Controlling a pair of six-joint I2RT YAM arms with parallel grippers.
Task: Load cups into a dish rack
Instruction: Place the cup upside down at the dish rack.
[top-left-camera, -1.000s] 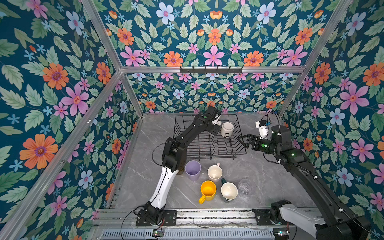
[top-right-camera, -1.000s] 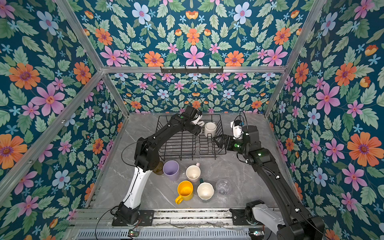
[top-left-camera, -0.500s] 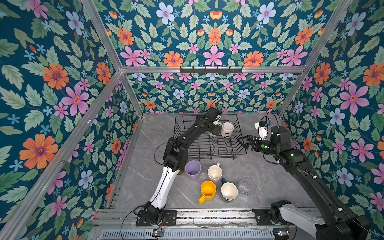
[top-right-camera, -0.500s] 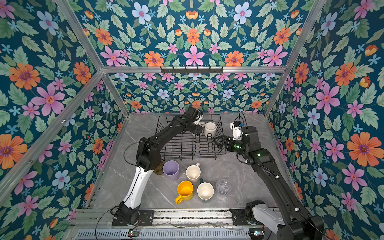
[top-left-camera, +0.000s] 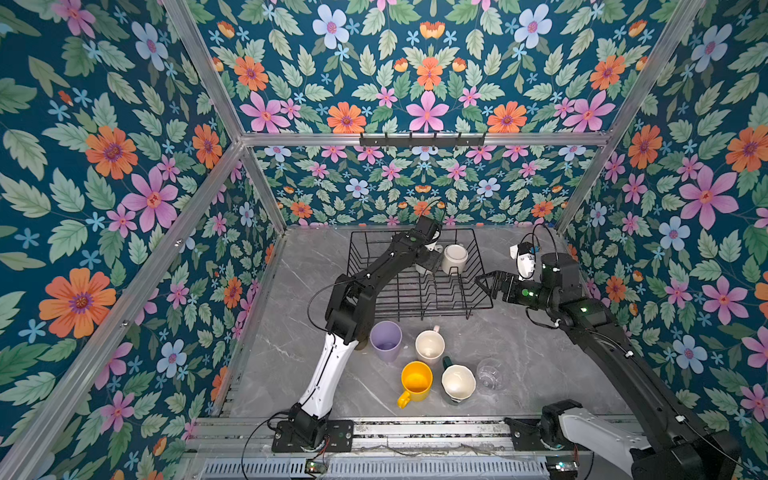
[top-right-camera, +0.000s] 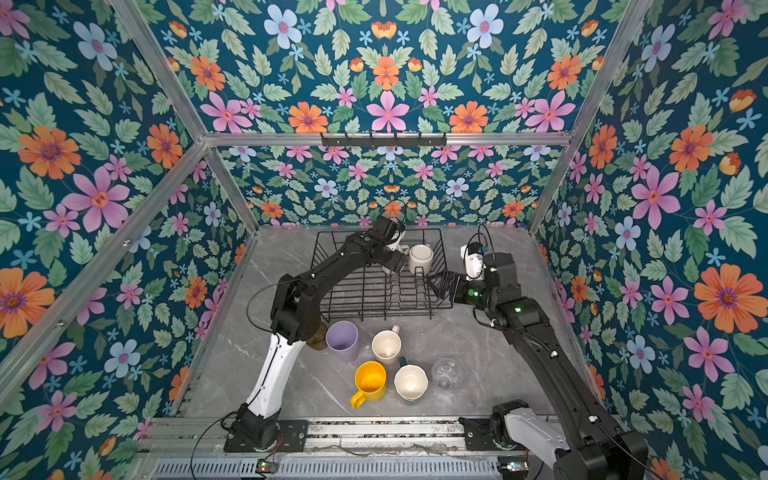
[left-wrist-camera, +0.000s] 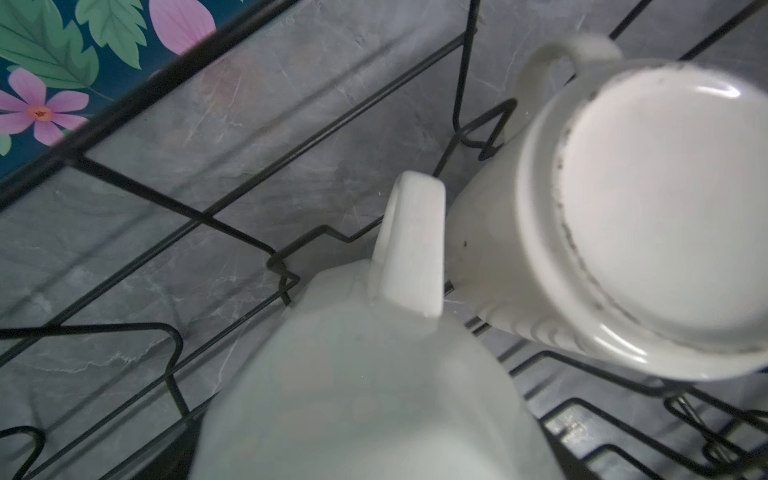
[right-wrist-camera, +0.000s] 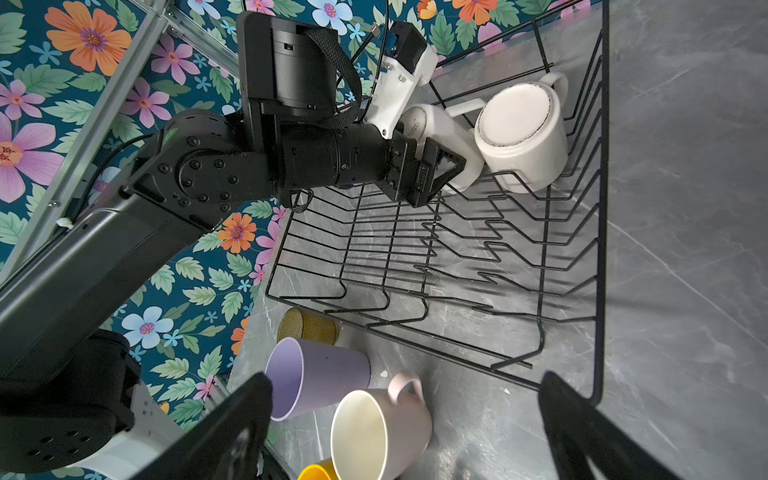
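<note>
Table, left side: the olive-brown tumbler (top-right-camera: 316, 337) sits partly hidden by my left arm, with the lilac tumbler (top-left-camera: 385, 340) just beside it. Next come the yellow mug (top-left-camera: 415, 380), pale pink mug (top-left-camera: 429, 347), dark green mug (top-left-camera: 458, 383) and clear glass (top-left-camera: 489, 374), all on the table in front of the dish rack (top-left-camera: 415, 291). My left gripper (top-left-camera: 430, 266) is inside the rack's far right part, against a tilted white mug (left-wrist-camera: 365, 395); I cannot tell whether my fingers clamp it or stand clear. Its handle lies just beside a pale mug (top-left-camera: 454, 258) resting base-up on the dividers. My right gripper (top-left-camera: 484, 282) hovers at the rack's right side, fingers spread wide, holding nothing
</note>
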